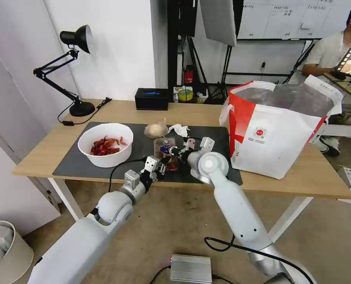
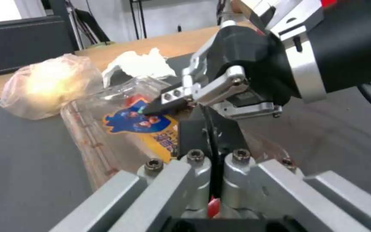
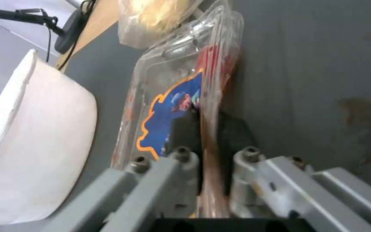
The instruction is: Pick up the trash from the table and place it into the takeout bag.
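The table (image 1: 116, 108) takes the middle of the head view, with its dark mat (image 1: 77, 161) on top. The takeout bag (image 1: 280, 138) stands open at the right of the frame, well apart from the other things. The white bowl (image 1: 104, 144) with red shells sits at centre left. Above the centre lie the small yellowish bag (image 1: 155, 129) and the tissue wad (image 1: 179, 129), just beside each other.

The clamshell tray (image 1: 164, 150) is at the centre of the mat, between both grippers. Its long axis runs from the front edge of the table toward the yellowish bag.

The left gripper (image 1: 158, 164) comes from lower left and its jaws are pressed onto the near rim of the tray. The right gripper (image 1: 174, 151) comes from the right, and in its wrist view the black pads (image 3: 185, 130) pinch the tray's edge. I judge both arms equally near; the bag lies to the right, on the right arm's side.
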Robot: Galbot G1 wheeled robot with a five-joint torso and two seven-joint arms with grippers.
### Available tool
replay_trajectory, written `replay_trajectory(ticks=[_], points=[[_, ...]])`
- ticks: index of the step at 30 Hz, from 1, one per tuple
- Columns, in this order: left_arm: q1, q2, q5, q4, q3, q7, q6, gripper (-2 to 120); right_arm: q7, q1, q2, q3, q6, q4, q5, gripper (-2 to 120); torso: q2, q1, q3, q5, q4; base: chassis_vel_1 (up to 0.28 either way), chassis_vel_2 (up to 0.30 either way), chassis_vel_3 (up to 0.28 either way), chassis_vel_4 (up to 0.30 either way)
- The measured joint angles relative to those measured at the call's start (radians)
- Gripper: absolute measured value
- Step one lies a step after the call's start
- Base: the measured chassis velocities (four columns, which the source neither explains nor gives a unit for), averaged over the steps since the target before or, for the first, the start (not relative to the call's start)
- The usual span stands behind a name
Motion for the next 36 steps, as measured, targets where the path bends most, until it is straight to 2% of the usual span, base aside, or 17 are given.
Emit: replay_trajectory(ticks=[2, 11, 20, 24, 26, 27, 29, 30, 31, 34, 35, 36], points=[[0.000, 0.000, -0.003, 0.000, -0.001, 0.000, -0.001, 0, -0.002, 0.001, -0.001, 0.001, 0.000, -0.001, 0.002, 0, 0.000, 0.000, 0.000, 0.0000, 0.0000, 0.000, 0.000, 0.000, 0.000], [0.009, 0.000, -0.013, -0.011, -0.017, 0.000, -0.006, 0, -0.006, -0.003, -0.006, 0.004, -0.001, 0.000, 0.006, 0, 0.000, 0.000, 0.000, 0.0000, 0.0001, 0.000, 0.000, 0.000, 0.000], [0.077, 0.049, -0.027, -0.083, -0.093, 0.006, -0.009, 0, -0.008, -0.005, -0.012, 0.006, 0.000, 0.002, 0.016, 0, 0.000, 0.000, 0.000, -0.0003, -0.0001, 0.000, 0.000, 0.000, 0.000], [0.168, 0.075, -0.029, -0.147, -0.177, 0.015, -0.022, 0, -0.017, -0.008, -0.010, 0.009, 0.003, 0.002, 0.015, 0, 0.000, 0.000, 0.000, -0.0002, -0.0003, 0.000, 0.000, 0.000, 0.000], [0.249, 0.081, -0.029, -0.198, -0.260, 0.031, -0.027, 0, -0.020, -0.012, -0.008, 0.014, 0.004, 0.006, 0.013, 0, 0.000, 0.000, 0.000, -0.0002, -0.0003, 0.000, 0.000, 0.000, 0.000], [0.249, 0.081, -0.029, -0.198, -0.260, 0.031, -0.027, 0, -0.020, -0.012, -0.008, 0.014, 0.004, 0.006, 0.013, 0, 0.000, 0.000, 0.000, -0.0002, -0.0003, 0.000, 0.000, 0.000, 0.000], [0.312, 0.079, -0.029, -0.239, -0.324, 0.042, -0.036, 5, -0.020, -0.008, -0.007, 0.018, 0.004, 0.013, 0.013, 0, 0.000, 0.000, 0.000, -0.0004, -0.0003, 0.000, 0.000, 0.000, 0.000], [0.345, 0.073, -0.030, -0.263, -0.359, 0.044, -0.041, 12, -0.020, -0.005, -0.007, 0.020, 0.004, 0.016, 0.013, 0, 0.000, 0.000, 0.000, -0.0005, -0.0001, 0.000, 0.000, 0.000, 0.000], [0.345, 0.073, -0.030, -0.263, -0.359, 0.044, -0.041, 12, -0.020, -0.005, -0.007, 0.020, 0.004, 0.016, 0.013, 0, 0.000, 0.000, 0.000, -0.0005, -0.0001, 0.000, 0.000, 0.000, 0.000], [0.449, 0.045, -0.044, -0.337, -0.466, 0.052, -0.042, 27, -0.021, -0.002, -0.006, 0.025, 0.005, 0.038, 0.014, 0, 0.000, 0.000, 0.000, -0.0002, -0.0002, 0.000, 0.000, 0.000, 0.000], [0.449, 0.045, -0.044, -0.337, -0.466, 0.052, -0.042, 27, -0.021, -0.002, -0.006, 0.025, 0.005, 0.038, 0.014, 0, 0.000, 0.000, 0.000, -0.0002, -0.0002, 0.000, 0.000, 0.000, 0.000], [0.478, 0.034, -0.045, -0.359, -0.496, 0.059, -0.043, 32, -0.021, 0.000, -0.007, 0.029, 0.005, 0.049, 0.016, 0, 0.000, 0.000, 0.000, -0.0001, -0.0003, 0.000, 0.000, 0.000, 0.000]])
